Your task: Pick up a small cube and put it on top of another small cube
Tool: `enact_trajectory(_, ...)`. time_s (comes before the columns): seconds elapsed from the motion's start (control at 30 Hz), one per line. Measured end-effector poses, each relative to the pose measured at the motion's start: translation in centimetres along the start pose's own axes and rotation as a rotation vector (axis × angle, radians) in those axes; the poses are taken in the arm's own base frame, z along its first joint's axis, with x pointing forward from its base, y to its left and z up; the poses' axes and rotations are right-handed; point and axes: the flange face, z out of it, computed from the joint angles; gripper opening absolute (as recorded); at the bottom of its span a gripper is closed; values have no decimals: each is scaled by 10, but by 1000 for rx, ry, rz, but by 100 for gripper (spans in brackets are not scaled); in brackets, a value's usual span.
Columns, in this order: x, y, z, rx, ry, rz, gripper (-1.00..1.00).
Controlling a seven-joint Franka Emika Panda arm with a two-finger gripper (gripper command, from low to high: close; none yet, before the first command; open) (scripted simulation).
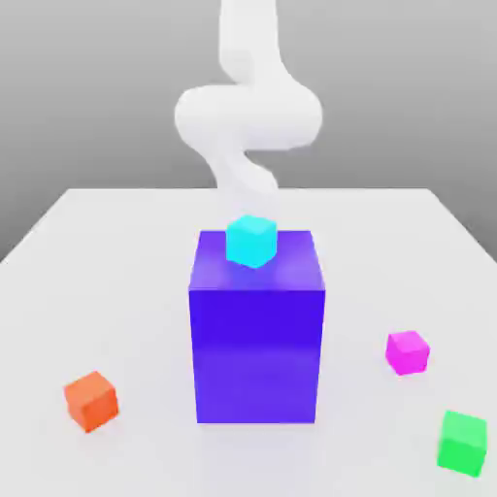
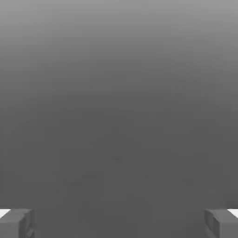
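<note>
Four small cubes show in the exterior view, set on and around a tall blue block (image 1: 256,340) that stands near the middle of a pale table (image 1: 116,252). On the block's top face, toward its far edge, sits a cyan cube (image 1: 251,240), resting flat and roughly centred side to side. An orange cube (image 1: 91,400) lies on the table toward the exterior view's left, apart from the block and nearer the front. A magenta cube (image 1: 408,351) lies toward the exterior view's right, near the block but not touching it, and a green cube (image 1: 462,442) sits further to the right and closer to the front edge, well apart from the magenta one. Behind the block rises the white arm (image 1: 248,112), curving down toward the cyan cube; its lower end seems to pass behind that cube, so whether it touches is hard to tell. In the hand view, the gripper (image 2: 119,223) looks out on a plain grey background, its two grey fingertips (image 2: 16,223) set far apart at opposite sides, spread wide with nothing between them.
</note>
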Motion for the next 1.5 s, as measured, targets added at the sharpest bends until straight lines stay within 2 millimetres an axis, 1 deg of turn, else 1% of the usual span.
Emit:
enact_trajectory(0.07, -30, -12, 53, -8, -88, -150, 0)
enact_trajectory(0.17, -86, -25, 122, -10, -212, -373, 0)
enact_trajectory(0.23, -130, -29, 161, -7, -292, -522, 0)
enact_trajectory(0.33, -200, -26, 208, 3, -407, -743, 0)
enact_trajectory(0.4, -249, -18, 233, 14, -481, -892, 0)
enact_trajectory(0.5, -322, 3, 260, 34, -591, -1116, 0)
enact_trajectory(0.57, -368, 24, 272, 50, -663, -1265, 0)
enact_trajectory(0.6, -391, 35, 276, 60, -700, -1343, 0)
enact_trajectory(0.63, -419, 46, 276, 77, -738, -1436, 0)
enact_trajectory(0.67, -436, 59, 280, 84, -769, -1500, 0)
enact_trajectory(0.7, -449, 67, 283, 91, -785, -1538, 0)
enact_trajectory(0.77, -456, 79, 298, 87, -796, -1545, 0)
enact_trajectory(0.9, -475, 96, 325, 88, -801, -1549, 0)
enact_trajectory(0.93, -479, 100, 330, 88, -801, -1549, -100)
enact_trajectory(1.17, -479, 101, 331, 86, -802, -1549, -100)
enact_trajectory(1.23, -473, 94, 321, 86, -802, -1550, -100)
enact_trajectory(1.4, -451, 76, 289, 85, -801, -1549, -100)
enact_trajectory(1.5, -429, 53, 299, 38, -793, -1441, -100)
